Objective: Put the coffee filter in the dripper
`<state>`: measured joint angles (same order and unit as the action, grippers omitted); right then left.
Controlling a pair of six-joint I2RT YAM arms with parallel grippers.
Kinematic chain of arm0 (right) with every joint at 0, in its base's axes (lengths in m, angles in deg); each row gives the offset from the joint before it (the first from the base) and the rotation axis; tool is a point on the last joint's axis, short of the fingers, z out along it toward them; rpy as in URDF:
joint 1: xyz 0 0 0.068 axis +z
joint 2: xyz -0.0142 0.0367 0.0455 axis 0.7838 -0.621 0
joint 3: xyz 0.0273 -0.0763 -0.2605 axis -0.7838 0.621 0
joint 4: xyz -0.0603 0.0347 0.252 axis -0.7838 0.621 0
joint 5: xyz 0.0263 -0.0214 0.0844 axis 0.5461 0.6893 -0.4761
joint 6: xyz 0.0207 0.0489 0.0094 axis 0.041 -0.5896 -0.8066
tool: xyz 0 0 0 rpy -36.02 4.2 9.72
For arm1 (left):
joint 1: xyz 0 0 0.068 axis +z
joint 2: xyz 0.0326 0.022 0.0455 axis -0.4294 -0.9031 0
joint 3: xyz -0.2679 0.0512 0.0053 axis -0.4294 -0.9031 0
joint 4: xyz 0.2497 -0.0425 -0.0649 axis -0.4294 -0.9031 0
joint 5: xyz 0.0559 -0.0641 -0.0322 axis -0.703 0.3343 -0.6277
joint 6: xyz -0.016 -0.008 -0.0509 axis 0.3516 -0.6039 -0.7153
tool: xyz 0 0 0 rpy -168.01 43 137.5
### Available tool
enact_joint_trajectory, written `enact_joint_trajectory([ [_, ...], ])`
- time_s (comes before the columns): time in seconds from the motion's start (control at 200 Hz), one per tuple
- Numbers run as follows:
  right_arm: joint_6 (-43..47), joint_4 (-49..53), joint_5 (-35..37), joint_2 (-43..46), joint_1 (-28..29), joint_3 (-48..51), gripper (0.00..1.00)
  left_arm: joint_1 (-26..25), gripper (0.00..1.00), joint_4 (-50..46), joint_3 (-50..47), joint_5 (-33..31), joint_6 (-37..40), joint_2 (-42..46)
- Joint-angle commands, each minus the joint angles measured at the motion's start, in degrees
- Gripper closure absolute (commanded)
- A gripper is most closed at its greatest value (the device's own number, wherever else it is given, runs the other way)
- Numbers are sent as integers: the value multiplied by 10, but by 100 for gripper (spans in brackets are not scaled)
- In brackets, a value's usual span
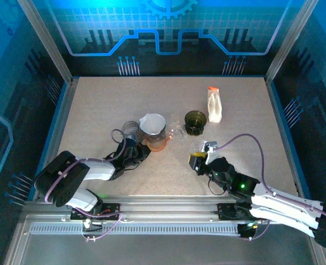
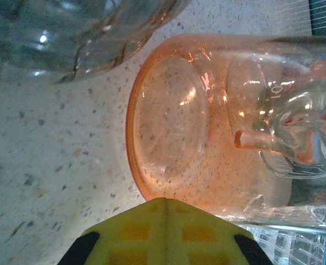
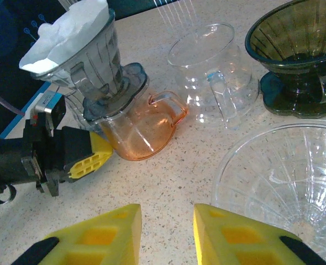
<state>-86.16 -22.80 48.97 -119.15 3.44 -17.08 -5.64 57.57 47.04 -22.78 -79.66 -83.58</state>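
Your left pincer (image 3: 94,157) sits closed, low near the middle of the worktop (image 1: 96,110). Your right pincer (image 3: 167,229), toward the near edge, stands slightly parted.

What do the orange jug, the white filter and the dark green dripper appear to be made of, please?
Orange jug: tinted, see-through glass or plastic with a glossy finish; the speckled tabletop shows through it.
White filter: matte paper, judging by its opaque, creased folds.
Dark green dripper: translucent ribbed plastic or glass, with shiny highlights on the rim.

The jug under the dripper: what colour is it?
The jug is transparent orange; clearest in the right wrist view.
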Motion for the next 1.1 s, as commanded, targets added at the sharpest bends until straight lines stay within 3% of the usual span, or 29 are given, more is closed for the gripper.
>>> enact_joint_trajectory([
  [0.0,-7,11,11,9,-5,6,69,7,100,38,24,16,-10,-21],
  [0.39,-9,31,8,12,-6,3,68,20,100,44,48,28,-14,-39],
  [0.901,15,50,-9,-33,-7,-38,54,-6,98,19,-28,11,-39,65],
  [1.096,40,101,-62,-96,-53,-109,53,-30,98,-21,-48,6,-47,136],
])
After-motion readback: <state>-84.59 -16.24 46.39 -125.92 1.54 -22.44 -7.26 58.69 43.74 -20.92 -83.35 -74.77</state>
